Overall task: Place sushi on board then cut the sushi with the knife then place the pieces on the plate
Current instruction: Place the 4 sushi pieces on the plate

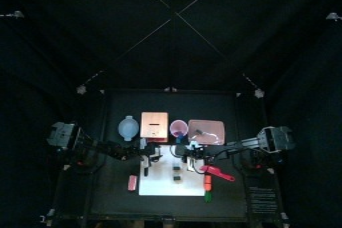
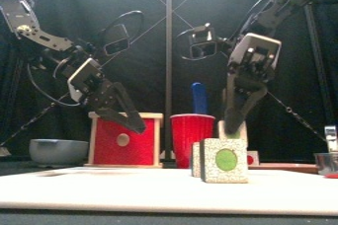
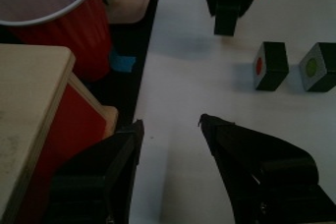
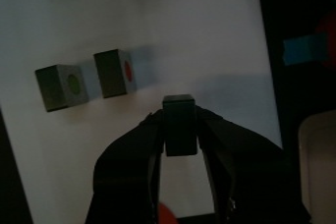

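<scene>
Two dark green sushi pieces stand side by side on the white cutting board. My right gripper is just behind them, low over the board and shut on a third dark sushi piece. My left gripper hangs open over the board's left part, nothing between its jaws. The left wrist view shows both loose pieces with the right gripper beyond them. A blue knife stands in the red cup. The pink tray lies at the back right.
A wooden box with a red drawer front and a blue-grey bowl stand behind the board at the left. A red object lies at the board's right edge, with small toys beside the board.
</scene>
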You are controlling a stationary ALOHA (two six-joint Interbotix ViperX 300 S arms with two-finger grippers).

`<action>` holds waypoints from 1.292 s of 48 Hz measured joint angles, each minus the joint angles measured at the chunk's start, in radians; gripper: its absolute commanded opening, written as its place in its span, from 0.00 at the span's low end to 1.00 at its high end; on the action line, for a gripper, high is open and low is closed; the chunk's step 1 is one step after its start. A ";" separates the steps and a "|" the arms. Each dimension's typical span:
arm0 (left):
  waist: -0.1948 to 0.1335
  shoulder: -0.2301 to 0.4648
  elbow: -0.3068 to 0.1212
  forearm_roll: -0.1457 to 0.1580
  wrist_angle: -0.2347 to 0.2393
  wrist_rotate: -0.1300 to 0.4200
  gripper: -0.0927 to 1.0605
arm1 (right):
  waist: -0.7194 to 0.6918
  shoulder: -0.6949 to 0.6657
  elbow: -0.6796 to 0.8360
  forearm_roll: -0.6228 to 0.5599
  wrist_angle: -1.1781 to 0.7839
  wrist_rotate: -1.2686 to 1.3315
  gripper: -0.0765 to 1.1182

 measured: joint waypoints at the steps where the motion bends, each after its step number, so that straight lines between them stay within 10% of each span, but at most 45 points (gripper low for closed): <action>1: 0.002 0.000 0.000 0.000 0.000 0.000 0.83 | -0.003 -0.020 0.014 0.003 0.000 0.000 0.53; 23: 0.003 0.000 0.000 -0.002 0.002 0.002 0.83 | -0.287 -0.318 0.284 -0.028 0.091 -0.005 0.53; 62: 0.017 0.012 -0.018 -0.002 0.003 0.000 0.83 | -0.488 -0.373 0.353 -0.117 -0.038 -0.003 0.69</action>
